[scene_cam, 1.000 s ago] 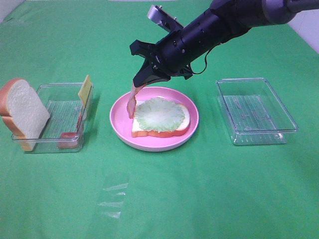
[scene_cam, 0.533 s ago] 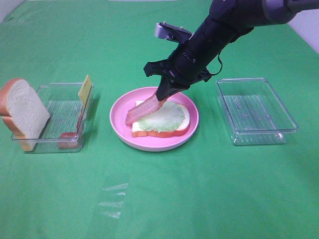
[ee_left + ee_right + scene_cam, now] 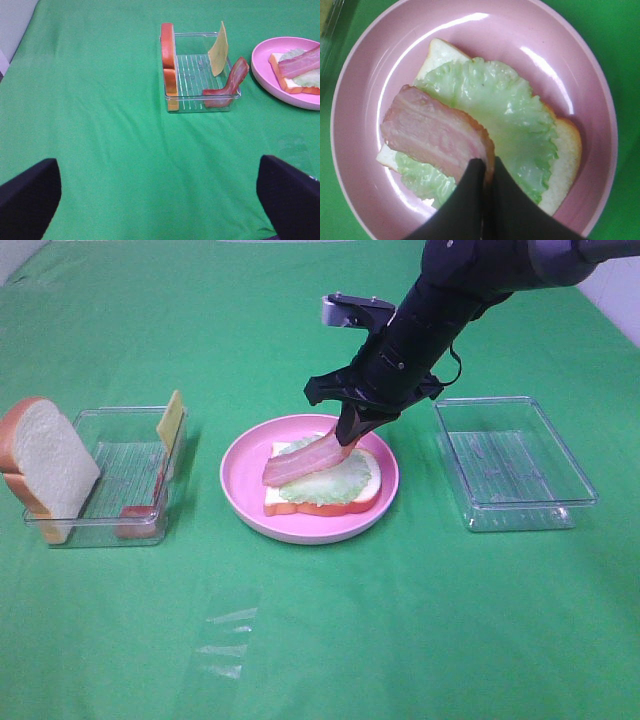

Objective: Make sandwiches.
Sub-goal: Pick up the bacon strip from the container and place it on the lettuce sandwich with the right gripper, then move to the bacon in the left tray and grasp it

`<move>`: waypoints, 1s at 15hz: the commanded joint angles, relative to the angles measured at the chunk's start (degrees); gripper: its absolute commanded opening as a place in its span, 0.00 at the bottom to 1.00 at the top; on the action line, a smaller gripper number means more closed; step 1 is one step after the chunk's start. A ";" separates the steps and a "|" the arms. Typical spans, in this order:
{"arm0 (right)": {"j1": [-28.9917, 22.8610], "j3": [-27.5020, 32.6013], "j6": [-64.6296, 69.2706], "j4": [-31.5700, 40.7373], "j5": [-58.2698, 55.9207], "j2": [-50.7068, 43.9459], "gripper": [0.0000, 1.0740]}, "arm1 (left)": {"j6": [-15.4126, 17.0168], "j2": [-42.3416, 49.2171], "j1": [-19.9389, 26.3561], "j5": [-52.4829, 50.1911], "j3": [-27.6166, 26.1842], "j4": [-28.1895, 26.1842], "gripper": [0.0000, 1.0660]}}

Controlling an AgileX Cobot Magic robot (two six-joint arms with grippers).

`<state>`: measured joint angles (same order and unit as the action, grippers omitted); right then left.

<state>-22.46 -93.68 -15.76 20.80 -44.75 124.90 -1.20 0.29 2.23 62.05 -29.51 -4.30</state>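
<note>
On the pink plate point(image 3: 245, 495) lies a bread slice point(image 3: 365, 498) topped with green lettuce point(image 3: 330, 483). My right gripper point(image 3: 347, 434) is shut on a reddish-pink bacon strip point(image 3: 300, 463) and holds it low over the lettuce, its free end toward the left; it also shows in the right wrist view point(image 3: 432, 132), held above the lettuce point(image 3: 512, 112). The left tray point(image 3: 125, 465) holds a second bread slice point(image 3: 45, 465), a yellow cheese slice point(image 3: 171, 421) and another bacon strip point(image 3: 227, 87). My left gripper's fingertips point(image 3: 287, 197) stand wide apart, empty, over bare cloth.
An empty clear plastic tray point(image 3: 512, 462) stands to the right of the plate. A crumpled bit of clear film point(image 3: 228, 640) lies on the green cloth in front. The cloth covers the whole table.
My right gripper has swung right and down over the plate. The bacon strip went from hanging upright at the plate's left edge to lying nearly flat across the lettuce.
</note>
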 commanded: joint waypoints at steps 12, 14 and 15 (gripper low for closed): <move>0.00 0.06 1.38 -1.55 0.17 -5.21 0.90 | 0.17 1.09 -0.06 -0.57 0.00 0.00 0.96; 0.00 0.06 2.06 -2.23 -0.63 -7.51 0.90 | 0.17 1.09 -0.06 -0.57 0.00 0.00 0.96; 0.00 0.06 2.06 -2.98 -1.26 -8.25 0.90 | 0.17 1.09 -0.06 -0.57 0.00 0.00 0.96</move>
<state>-22.46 -93.68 -13.64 16.79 -46.35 116.08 -1.20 0.29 2.23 62.05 -29.51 -4.30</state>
